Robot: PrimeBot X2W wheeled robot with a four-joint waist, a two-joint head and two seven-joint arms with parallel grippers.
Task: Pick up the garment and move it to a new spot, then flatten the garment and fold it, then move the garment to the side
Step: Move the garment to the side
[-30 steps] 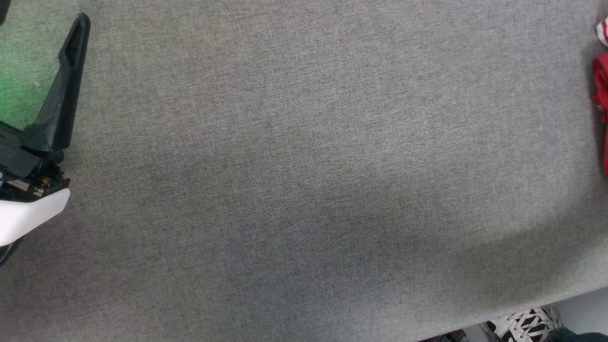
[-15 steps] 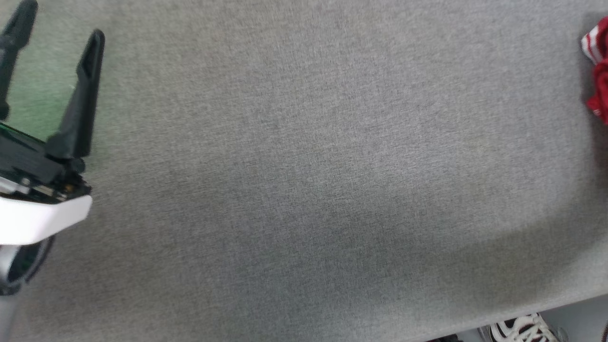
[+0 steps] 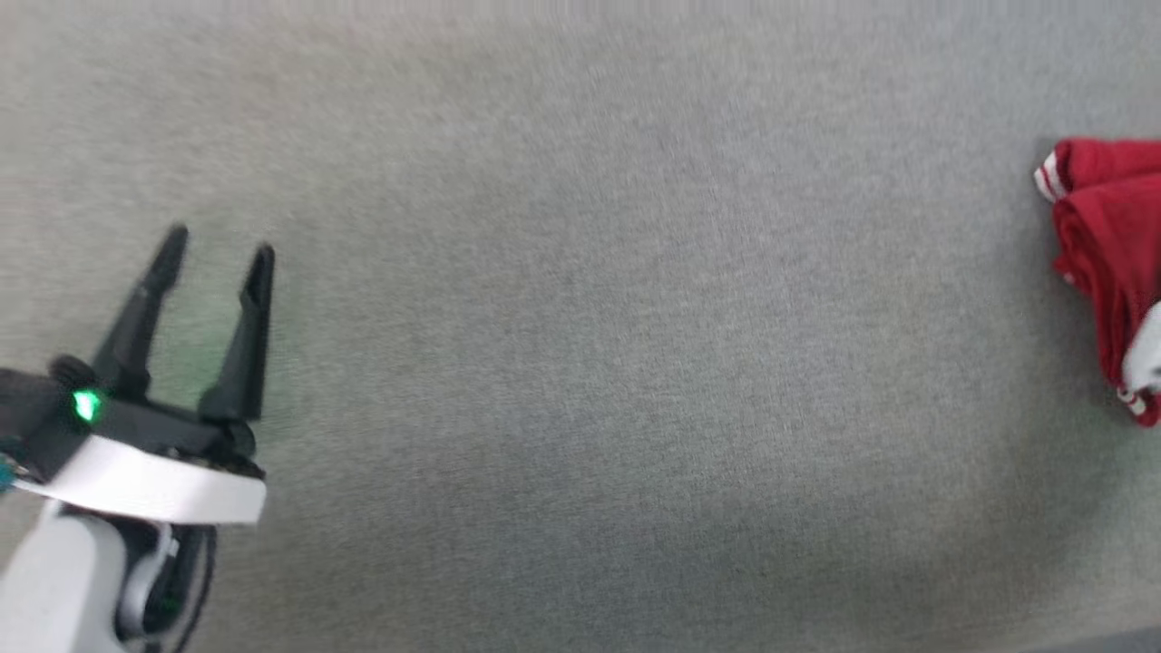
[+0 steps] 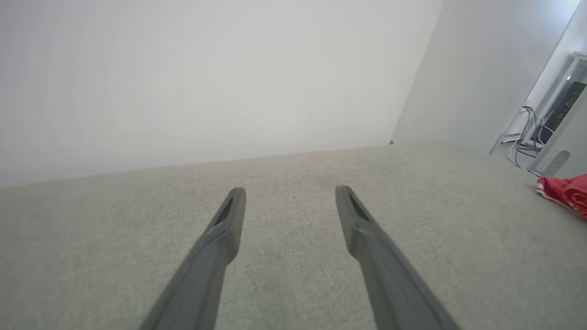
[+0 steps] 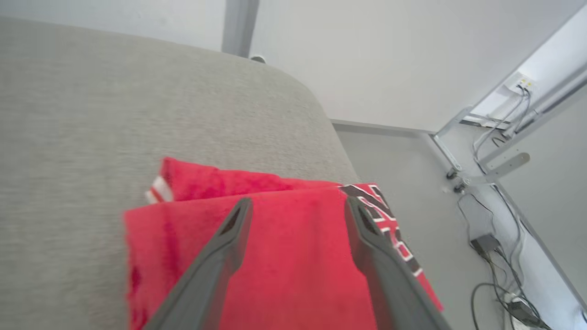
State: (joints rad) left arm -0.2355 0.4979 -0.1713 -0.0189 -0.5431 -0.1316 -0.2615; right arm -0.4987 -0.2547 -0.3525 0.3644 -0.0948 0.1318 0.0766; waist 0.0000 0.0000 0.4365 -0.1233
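The red garment lies bunched at the right edge of the grey table in the head view, striped trim showing at its left corner. In the right wrist view the red garment lies folded near the table's rounded corner, black white-outlined lettering at its right side. My right gripper hangs open just above it, fingers spread with nothing between them. My left gripper stands open at the lower left, far from the garment. Its spread fingers point over bare table, with the garment far to the right.
A pale wall rises behind the table's far edge in the left wrist view. Beyond the table's right corner lies open floor with cables and a power adapter. A grey post stands behind the table.
The head camera has shifted, so the whole view slid: more of the garment shows at the right and the left gripper sits lower, both fingers in view. A shoe at the bottom edge has left the frame.
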